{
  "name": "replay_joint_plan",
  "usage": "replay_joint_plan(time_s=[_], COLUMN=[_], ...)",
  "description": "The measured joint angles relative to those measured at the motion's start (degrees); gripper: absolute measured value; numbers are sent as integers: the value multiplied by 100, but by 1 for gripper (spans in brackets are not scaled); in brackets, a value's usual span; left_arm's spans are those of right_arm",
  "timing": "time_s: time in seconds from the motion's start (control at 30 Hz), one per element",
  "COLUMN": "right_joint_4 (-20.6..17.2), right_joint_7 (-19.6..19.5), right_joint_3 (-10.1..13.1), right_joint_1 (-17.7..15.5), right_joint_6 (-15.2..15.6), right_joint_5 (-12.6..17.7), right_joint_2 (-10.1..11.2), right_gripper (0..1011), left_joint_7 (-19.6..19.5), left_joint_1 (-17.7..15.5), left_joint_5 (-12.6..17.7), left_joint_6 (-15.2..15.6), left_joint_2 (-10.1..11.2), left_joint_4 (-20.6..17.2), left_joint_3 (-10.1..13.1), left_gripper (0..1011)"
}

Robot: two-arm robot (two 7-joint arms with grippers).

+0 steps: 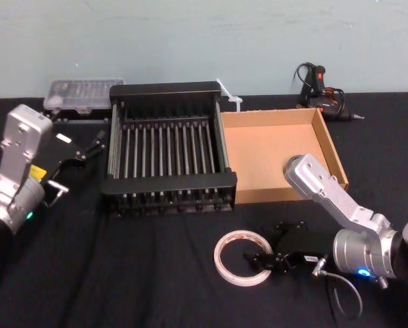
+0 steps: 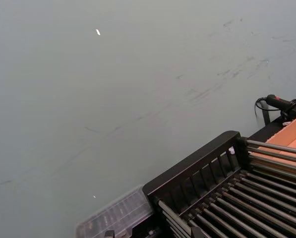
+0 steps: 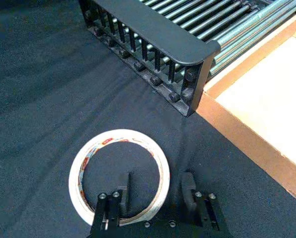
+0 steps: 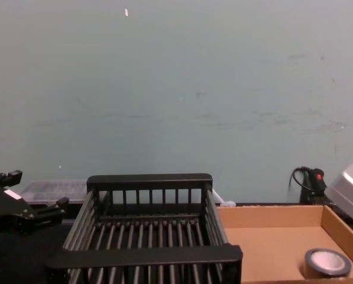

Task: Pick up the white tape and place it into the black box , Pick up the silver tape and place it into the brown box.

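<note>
half done: the silver tape (image 4: 327, 263) is sitting inside the brown box (image 4: 271, 215), near its right-hand corner, so that leg is looking finished.
half left: the white tape (image 3: 119, 134) is lying flat on the tabletop (image 1: 156, 273), in front of the black box (image 1: 168, 183) and not yet in it.
right claw: the right claw (image 3: 155, 177) is hanging low over the white roll with its fingers spread, one finger over the hole and the other just outside the ring, so they are straddling the near wall of the roll; nothing is being pinched yet.
left claw: the left claw (image 1: 77, 167) is idling on the left of the black crate, fingers spread and carrying nothing.
black box: it is sitting between the left claw and the cardboard tray, touching or almost touching the tray's side wall; its slatted floor is showing bare.
step in hand: by my read, the grasp on the white roll is being lined up.
what is left: closing on the rim, lifting, carrying the roll up and over the crate's thick front rim, then letting go inside.
watch for: the ring's wall is thin, so a shallow pinch may be letting it slip or tip.
</note>
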Motion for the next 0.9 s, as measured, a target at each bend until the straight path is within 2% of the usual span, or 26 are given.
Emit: replay_joint_plan(time_s=[0.3, 0.4, 0.57, 0.73, 0.9], right_joint_4=[0, 0, 0, 0, 0], right_joint_7=[2, 2, 3, 3, 2], right_joint_3=[-2, -2, -1, -1, -1], right_joint_1=[-1, -1, -1, -1, 0], right_joint_6=[1, 1, 1, 1, 1], right_joint_5=[0, 0, 0, 1, 1], right_joint_2=[0, 0, -1, -1, 0], right_gripper=[417, 286, 156, 94, 94], left_joint_7=[0, 0, 0, 0, 0], left_joint_1=[0, 0, 0, 0, 0], left_joint_5=[0, 0, 0, 0, 0], left_joint_6=[0, 0, 0, 0, 0], left_joint_2=[0, 0, 0, 0, 0], left_joint_4=[0, 0, 0, 0, 0], left_joint_3=[0, 0, 0, 0, 0], left_gripper=[1001, 1001, 1001, 1001, 1001])
